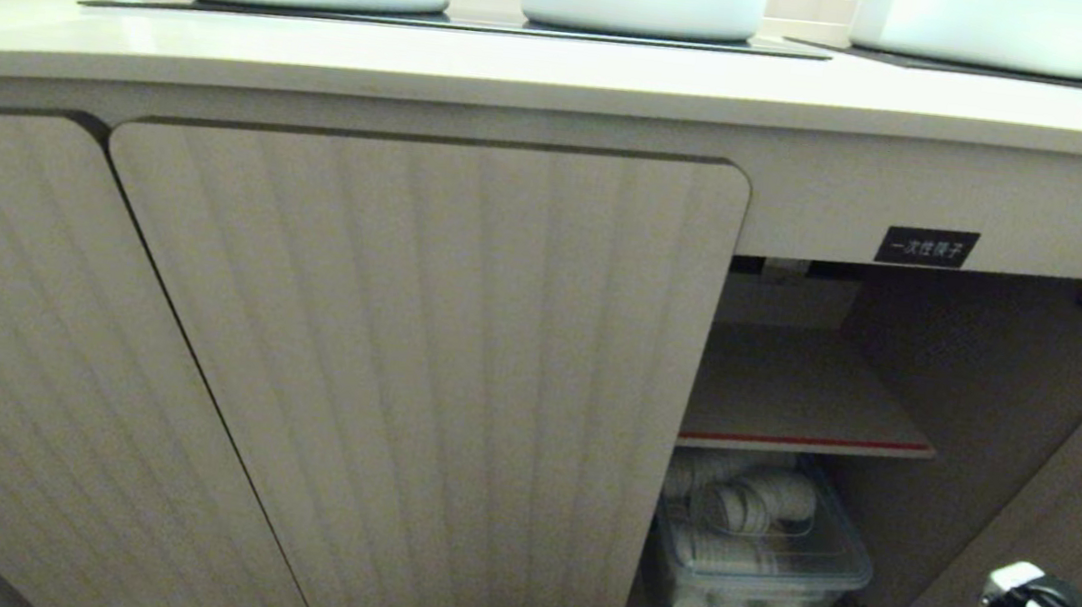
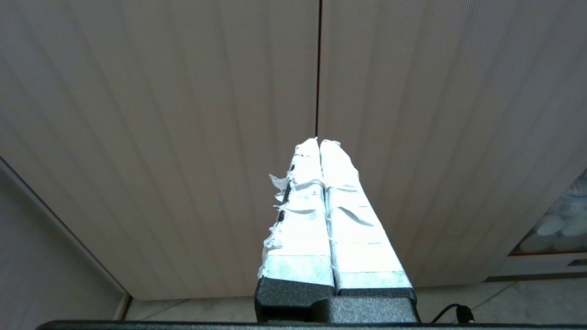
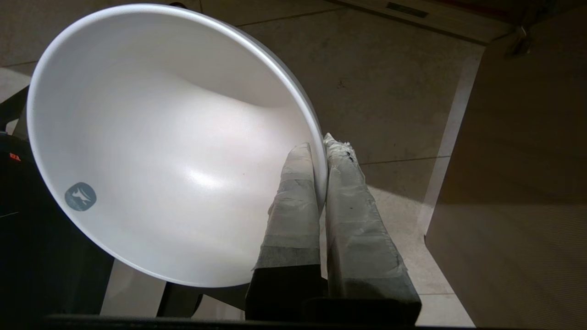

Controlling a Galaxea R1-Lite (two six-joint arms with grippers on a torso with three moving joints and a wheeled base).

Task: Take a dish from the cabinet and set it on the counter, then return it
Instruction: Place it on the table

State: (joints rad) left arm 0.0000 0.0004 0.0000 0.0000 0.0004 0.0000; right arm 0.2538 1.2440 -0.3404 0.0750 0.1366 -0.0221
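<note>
My right end effector (image 3: 320, 158) pinches the dish (image 3: 169, 146) rim, dish low at 5 o'clock below the open cabinet (image 1: 412, 381). Left end effector (image 2: 319, 143) closed, empty, facing doors.

Head view faces cabinet (image 1: 412, 381) front, close; left wrist nearer same doors; right wrist floorward.

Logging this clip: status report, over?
Right gripper shut on bowl rim, low outside the open cabinet. Left gripper shut, idle. Path to counter clear.
</note>
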